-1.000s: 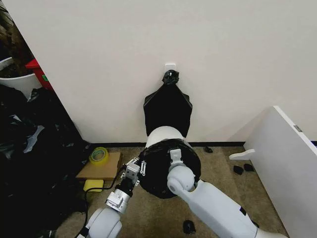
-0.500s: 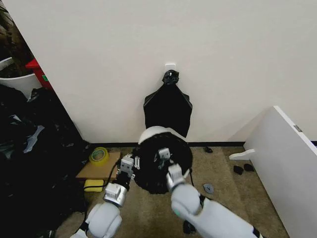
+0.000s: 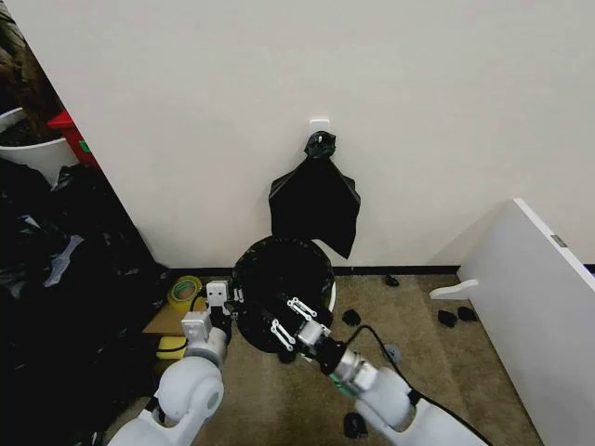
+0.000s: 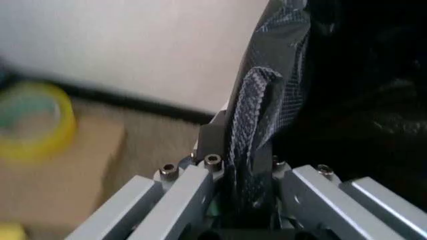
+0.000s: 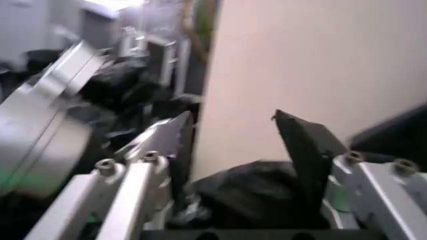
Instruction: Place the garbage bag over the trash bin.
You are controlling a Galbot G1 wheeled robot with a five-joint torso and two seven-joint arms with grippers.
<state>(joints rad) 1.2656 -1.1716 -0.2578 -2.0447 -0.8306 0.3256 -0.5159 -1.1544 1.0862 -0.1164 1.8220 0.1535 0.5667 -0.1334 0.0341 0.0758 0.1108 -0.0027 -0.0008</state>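
1. I'm seeing the garbage bag (image 3: 279, 279) sitting draped over the trash bin (image 3: 331, 297) on the carpet by the wall; just a sliver of the cream rim is showing on the bin's right side.
2. My left gripper (image 3: 220, 299) is sitting at the bag's left edge, clenched on a fold of the black plastic; the left wrist view has the film pinched between the fingers (image 4: 257, 150).
3. My right gripper (image 3: 287, 319) is hovering at the bag's front, fingers half open and grasping nothing.
4. A knotted bunch of bags (image 3: 314, 200) is hanging on the wall just behind the bin.
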